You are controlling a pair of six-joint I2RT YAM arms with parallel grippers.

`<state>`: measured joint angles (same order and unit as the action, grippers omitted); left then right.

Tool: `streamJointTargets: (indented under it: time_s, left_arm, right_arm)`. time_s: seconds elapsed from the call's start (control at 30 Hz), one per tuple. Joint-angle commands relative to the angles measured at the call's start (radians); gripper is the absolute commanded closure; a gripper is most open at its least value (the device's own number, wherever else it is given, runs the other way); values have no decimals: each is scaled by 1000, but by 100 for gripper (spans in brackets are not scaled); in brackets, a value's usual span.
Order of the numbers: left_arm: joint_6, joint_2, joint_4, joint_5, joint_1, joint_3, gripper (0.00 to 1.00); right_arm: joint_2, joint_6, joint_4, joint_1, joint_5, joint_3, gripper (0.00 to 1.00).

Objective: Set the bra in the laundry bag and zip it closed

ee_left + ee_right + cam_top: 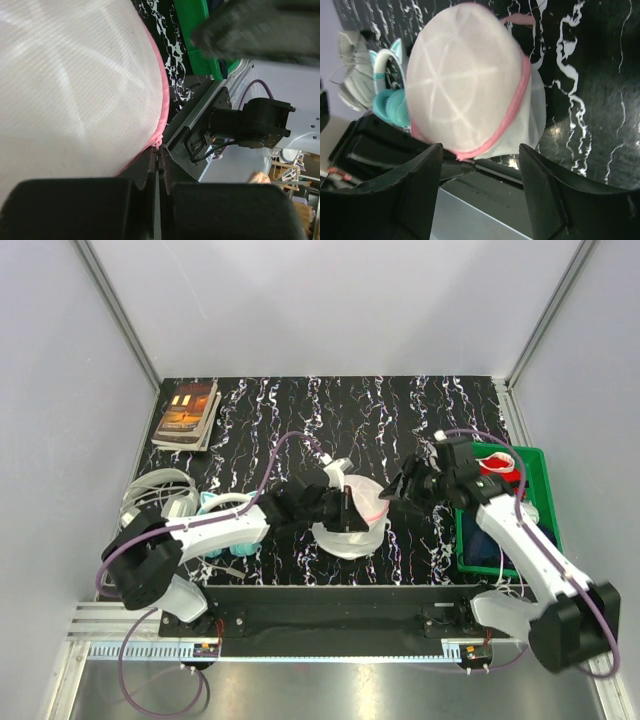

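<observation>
**Clerk:** Entry one, left end of the counter (420, 410)?

**Checker:** Books (187, 412) are being listed at the far corner. Teal headphones (212, 505) are being listed nearer, just beside the left arm. Neither is being touched.

**Clerk:** Left jaws?

**Checker:** They are being held all but shut, pinched on the pink zip trim (161, 95) at the rim of the laundry bag (465, 85). Whether the slider itself is being gripped cannot be told.

**Clerk:** The bag and its contents?

**Checker:** It is being kept at mid-counter between the arms, one domed half lying on the other. How far the zip is closed cannot be told. The bra is not being shown in any view; it is being judged to be inside.

**Clerk:** Right jaws?

**Checker:** They are being held wide open and empty, just beside the bag.

**Clerk:** Handling note?

**Checker:** The bag is being judged light and apt to slide. Bracing is being advised at the pink loop (520, 19), with the pull being drawn along the trim's curve.

**Clerk:** Far right?

**Checker:** A green bin (535, 465) is being listed, with a red cloth (497, 466) and a dark blue item (483, 540) being stored in it.
</observation>
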<state>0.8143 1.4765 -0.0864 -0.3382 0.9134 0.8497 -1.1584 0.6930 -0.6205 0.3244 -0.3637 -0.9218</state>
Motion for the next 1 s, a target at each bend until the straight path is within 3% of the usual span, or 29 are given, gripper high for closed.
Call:
streamJointTargets:
  time_s: [0.0, 0.17, 0.3, 0.47, 0.53, 0.57, 0.67, 0.83, 0.97]
  left_arm:
    - [31, 13, -131, -59, 24, 64, 100]
    - [37, 18, -133, -61, 44, 69, 100]
    - [39, 22, -133, -55, 61, 75, 100]
    - [39, 34, -131, -55, 74, 81, 100]
    - [40, 39, -128, -53, 77, 81, 100]
    - [36, 38, -128, -53, 78, 81, 100]
    - [7, 21, -53, -6, 61, 69, 100]
    - [-15, -114, 91, 91, -147, -38, 100]
    - [-105, -211, 186, 85, -271, -87, 100]
  right_arm:
    - [181, 166, -18, -4, 16, 114, 29]
    - [330, 477, 194, -1, -93, 293, 28]
    - [335, 565, 353, -1, -90, 386, 32]
    - [287, 599, 413, 2, -89, 402, 48]
    - [284, 600, 416, 4, -66, 405, 58]
    - [282, 600, 416, 4, -57, 405, 80]
    - [276, 580, 410, 2, -21, 406, 100]
    - [204, 466, 386, -11, -50, 357, 100]
    - [138, 369, 387, -18, -89, 281, 100]
